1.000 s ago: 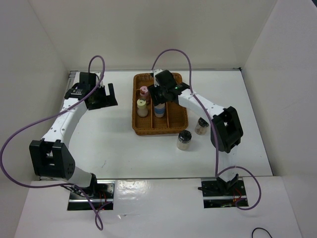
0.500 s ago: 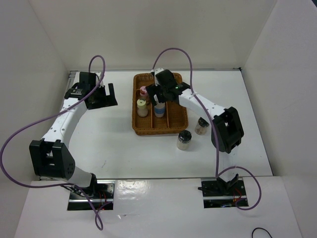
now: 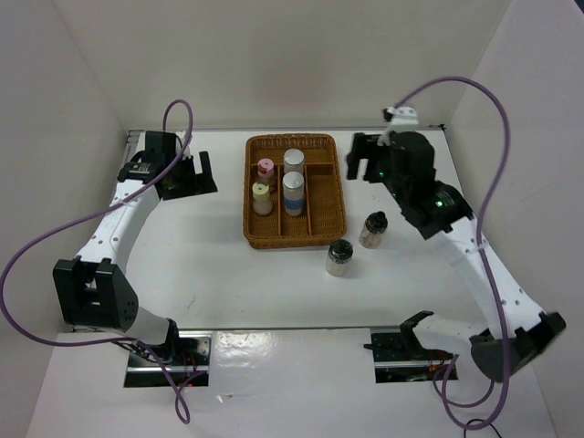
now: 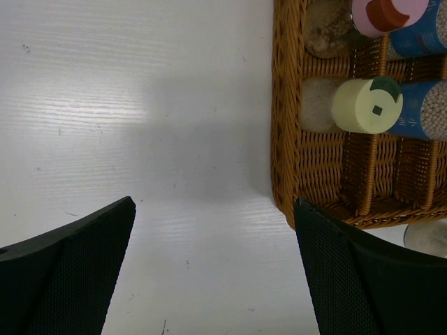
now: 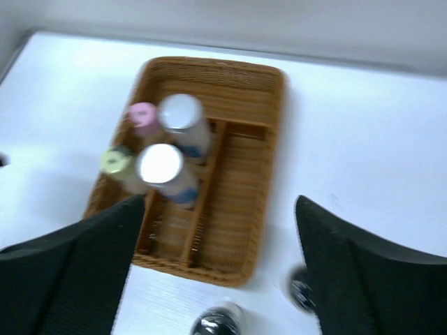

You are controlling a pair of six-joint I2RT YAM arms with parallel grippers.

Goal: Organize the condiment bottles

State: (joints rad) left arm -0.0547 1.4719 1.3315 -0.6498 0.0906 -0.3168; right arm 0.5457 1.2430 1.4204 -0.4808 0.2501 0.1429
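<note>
Four condiment bottles stand upright in the wicker tray (image 3: 292, 140): the pink-capped bottle (image 3: 265, 169) and yellow-capped bottle (image 3: 261, 195) in its left lane, the silver-capped bottles (image 3: 293, 161) in the middle; the right lane holds none. Two black-capped bottles (image 3: 339, 257) stand upright on the counter (image 3: 210, 265) just off the tray's near right corner; the right hand (image 3: 358, 160), fingers spread and empty, hovers beyond them, nearer than the left hand (image 3: 203, 175), likewise spread and empty across the tray.
</note>
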